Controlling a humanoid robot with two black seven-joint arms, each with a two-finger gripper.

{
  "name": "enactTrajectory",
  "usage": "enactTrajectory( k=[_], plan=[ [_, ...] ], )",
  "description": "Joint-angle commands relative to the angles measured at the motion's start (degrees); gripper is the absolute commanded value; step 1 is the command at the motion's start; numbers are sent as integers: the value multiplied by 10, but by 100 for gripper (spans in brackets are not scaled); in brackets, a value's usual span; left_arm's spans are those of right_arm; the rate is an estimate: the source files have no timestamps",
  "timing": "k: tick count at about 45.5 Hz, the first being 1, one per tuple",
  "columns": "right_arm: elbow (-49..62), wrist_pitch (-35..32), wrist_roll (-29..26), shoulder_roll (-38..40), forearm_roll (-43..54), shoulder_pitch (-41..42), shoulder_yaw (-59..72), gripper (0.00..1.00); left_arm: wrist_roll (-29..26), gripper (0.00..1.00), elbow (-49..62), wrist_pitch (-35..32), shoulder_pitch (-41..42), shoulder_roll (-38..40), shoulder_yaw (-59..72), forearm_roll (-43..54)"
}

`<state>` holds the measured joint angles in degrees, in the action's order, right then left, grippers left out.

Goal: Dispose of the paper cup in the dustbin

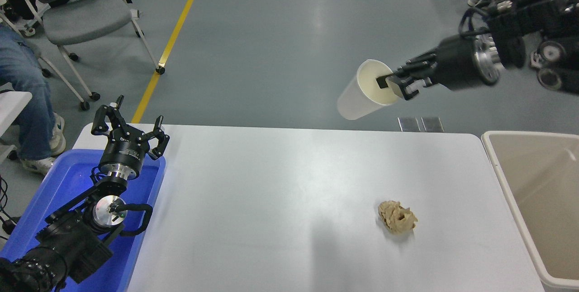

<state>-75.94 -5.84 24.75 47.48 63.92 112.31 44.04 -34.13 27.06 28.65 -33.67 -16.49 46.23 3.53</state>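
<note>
Head view. I have the right gripper (394,85) clamped on the rim of the paper cup (364,93), one finger inside the mouth and one outside the wall. The cup hangs in the air, tipped on its side with its open mouth toward the gripper and its base pointing left and down. It sits high above the table's (271,201) far side, well clear of the tabletop.

The dustbin (506,183) stands against the table's right end, its mouth open upward; I see nothing inside the visible part. The cup is up and to the left of the bin's near corner, not over it.

On the table, a crumpled tan paper ball (397,216) lies alone toward the right side, near the bin but apart from it.

Left gripper (129,129) is parked at lower left over the blue tray (68,179), fingers spread, holding nothing.

Far side: a grey chair (86,18) on castors, a person's leg (25,97) at the left edge, a yellow floor line (172,43).
</note>
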Motion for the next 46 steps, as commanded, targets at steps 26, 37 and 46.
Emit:
enactTrajectory(
  k=[26, 37, 46],
  plan=[
    [284, 41, 10, 176, -80, -436, -205, 0, -1, 100, 0, 0, 0, 1, 0, 0],
    [477, 43, 19, 78, -212, -598, -229, 0, 0, 100, 0, 0, 0, 0, 0, 0],
    [673, 31, 19, -40, -306, -696, -222, 0, -1, 100, -1, 0, 0, 1, 0, 0]
  ],
)
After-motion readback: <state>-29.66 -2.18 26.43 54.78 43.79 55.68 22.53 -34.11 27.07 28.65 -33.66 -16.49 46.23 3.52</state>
